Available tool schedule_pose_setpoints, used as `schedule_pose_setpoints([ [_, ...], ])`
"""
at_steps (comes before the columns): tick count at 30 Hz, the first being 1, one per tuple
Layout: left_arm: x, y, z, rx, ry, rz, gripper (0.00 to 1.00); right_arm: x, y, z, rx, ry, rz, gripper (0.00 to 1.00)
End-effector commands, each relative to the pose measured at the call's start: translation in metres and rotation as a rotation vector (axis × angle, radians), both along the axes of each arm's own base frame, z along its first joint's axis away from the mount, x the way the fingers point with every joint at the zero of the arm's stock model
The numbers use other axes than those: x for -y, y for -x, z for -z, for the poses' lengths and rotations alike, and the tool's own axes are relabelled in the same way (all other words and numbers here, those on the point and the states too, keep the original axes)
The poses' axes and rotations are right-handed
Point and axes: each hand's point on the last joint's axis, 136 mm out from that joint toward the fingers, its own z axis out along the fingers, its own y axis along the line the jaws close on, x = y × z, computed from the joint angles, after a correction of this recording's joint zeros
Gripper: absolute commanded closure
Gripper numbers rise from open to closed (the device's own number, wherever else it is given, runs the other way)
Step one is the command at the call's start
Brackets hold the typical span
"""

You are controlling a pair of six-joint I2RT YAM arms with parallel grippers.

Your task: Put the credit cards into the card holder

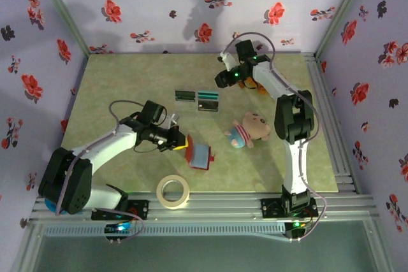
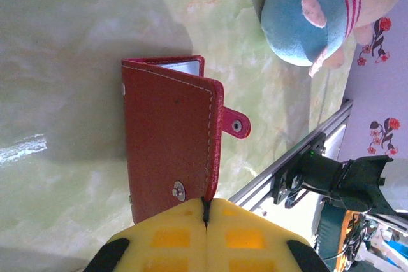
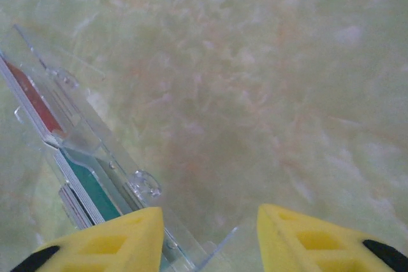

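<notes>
The red card holder [image 2: 169, 132] lies slightly open on the green table, a pale pocket showing at its top edge. My left gripper [image 2: 205, 207] is shut on the lower corner of its cover; from above, the card holder [image 1: 199, 155] lies just right of that gripper [image 1: 183, 141]. Teal and dark credit cards [image 3: 89, 186] stand in a clear slotted stand [image 3: 95, 151]. My right gripper [image 3: 207, 227] is open just right of the stand, with its left finger clear of it and nothing between the fingers. From above, the stand's cards [image 1: 208, 100] sit below the right gripper [image 1: 223, 79], and another dark card [image 1: 185, 95] stands to the left.
A plush toy with blue striped clothes [image 1: 248, 130] lies right of the card holder. A roll of tape [image 1: 173, 192] sits near the front edge. An orange plush [image 1: 260, 86] lies behind the right arm. Metal rails [image 1: 331, 125] border the table on the right.
</notes>
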Motion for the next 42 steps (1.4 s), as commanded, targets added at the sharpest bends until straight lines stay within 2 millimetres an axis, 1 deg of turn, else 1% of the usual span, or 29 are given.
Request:
schedule_pose_setpoints([
  [1,0.0,0.016,-0.003,-0.013,0.017,0.048,1.0,-0.01,0.017,0.007,-0.073,-0.022,-0.1,0.63],
  [4,0.001,0.014,-0.004,-0.008,0.027,0.039,1.0,-0.014,0.019,0.016,-0.104,-0.023,-0.137,0.66],
  [5,0.001,0.015,-0.004,-0.009,0.027,0.042,1.0,-0.014,0.021,0.019,-0.115,-0.026,-0.149,0.64],
  [6,0.001,0.015,-0.003,-0.014,0.026,0.039,1.0,-0.015,0.022,0.022,-0.127,-0.024,-0.156,0.65],
  [7,0.001,0.016,-0.003,-0.017,0.027,0.037,1.0,-0.015,0.023,0.024,-0.135,-0.022,-0.167,0.67],
  [9,0.001,0.018,-0.002,-0.02,0.033,0.037,1.0,-0.014,0.022,0.027,-0.136,-0.015,-0.168,0.77],
  [10,0.002,0.018,-0.002,-0.023,0.035,0.041,1.0,-0.014,0.023,0.028,-0.14,-0.014,-0.17,0.79],
  [11,0.002,0.019,-0.002,-0.025,0.034,0.047,1.0,-0.014,0.024,0.028,-0.142,-0.013,-0.174,0.78],
  [14,0.002,0.019,-0.005,-0.024,0.037,0.048,1.0,-0.013,0.027,0.027,-0.14,0.001,-0.187,0.73],
  [16,0.004,0.018,-0.006,-0.013,0.049,0.04,1.0,-0.014,0.03,0.025,-0.136,0.002,-0.212,0.67],
  [17,0.004,0.018,-0.006,-0.012,0.05,0.041,1.0,-0.014,0.032,0.025,-0.138,0.002,-0.222,0.66],
  [21,0.004,0.021,-0.006,-0.019,0.048,0.042,1.0,-0.014,0.039,0.023,-0.157,0.001,-0.265,0.61],
  [24,0.004,0.02,-0.006,-0.016,0.054,0.039,1.0,-0.014,0.042,0.025,-0.162,0.005,-0.282,0.62],
  [27,0.004,0.022,-0.008,-0.018,0.052,0.039,1.0,-0.017,0.049,0.026,-0.179,-0.001,-0.306,0.55],
  [29,0.004,0.021,-0.009,-0.009,0.061,0.035,1.0,-0.018,0.051,0.025,-0.182,-0.003,-0.316,0.54],
  [30,0.004,0.021,-0.009,-0.011,0.06,0.036,1.0,-0.018,0.05,0.026,-0.18,-0.002,-0.314,0.56],
  [31,0.004,0.021,-0.009,-0.012,0.056,0.039,1.0,-0.018,0.05,0.027,-0.179,0.003,-0.312,0.6],
  [33,0.003,0.023,-0.009,-0.018,0.049,0.044,1.0,-0.016,0.048,0.032,-0.179,0.029,-0.302,0.73],
  [34,0.004,0.023,-0.009,-0.013,0.051,0.043,1.0,-0.015,0.047,0.033,-0.18,0.04,-0.297,0.76],
  [37,0.004,0.023,-0.009,-0.005,0.059,0.038,1.0,-0.017,0.049,0.031,-0.179,0.044,-0.291,0.83],
  [42,0.005,0.022,-0.01,-0.002,0.063,0.034,1.0,-0.022,0.053,0.03,-0.195,0.039,-0.26,0.88],
])
